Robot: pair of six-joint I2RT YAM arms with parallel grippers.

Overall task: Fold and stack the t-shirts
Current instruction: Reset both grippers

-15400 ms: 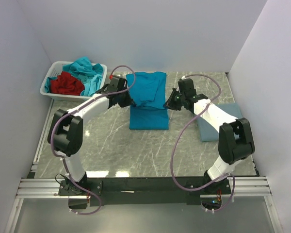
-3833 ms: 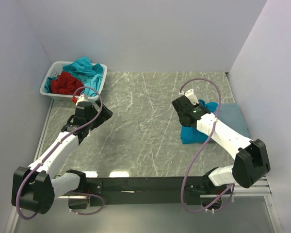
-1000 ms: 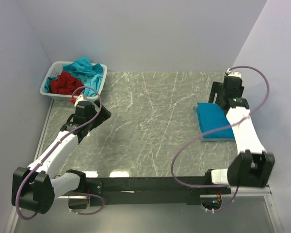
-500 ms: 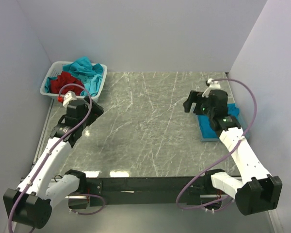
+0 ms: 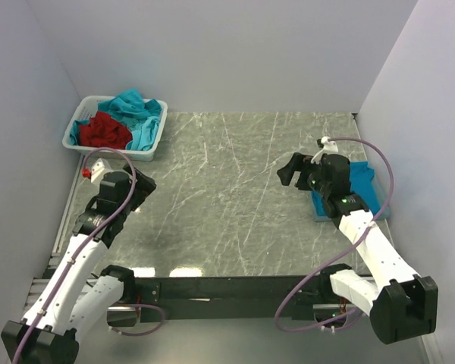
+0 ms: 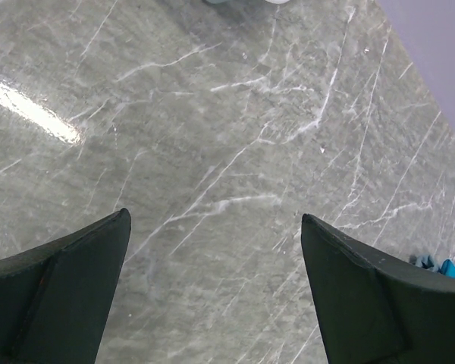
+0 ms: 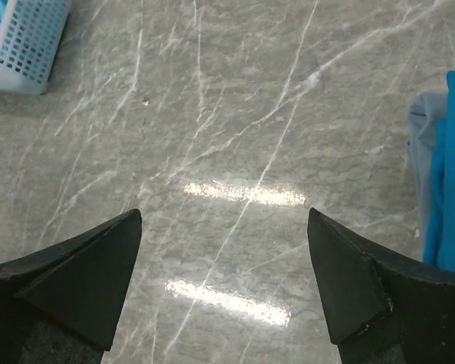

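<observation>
**Two shirts stacked, two crumpled**

A folded bright teal t-shirt [image 5: 362, 184] lies flat on a slate-blue t-shirt [image 7: 415, 150], far right of the basket [image 5: 75, 128], which holds the crumpled red shirt [image 5: 106, 130] and turquoise shirt [image 5: 137, 107]. The left gripper [image 6: 214, 220] and right gripper [image 7: 224, 216] gape wide, empty.

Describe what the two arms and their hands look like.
The left arm and right arm share a build: white tubular links, bulky black joints, and a mauve cable looping loosely beside each. The left hand and right hand are black, with dark wedge-shaped fingers. A small red tab marks the left wrist.
</observation>
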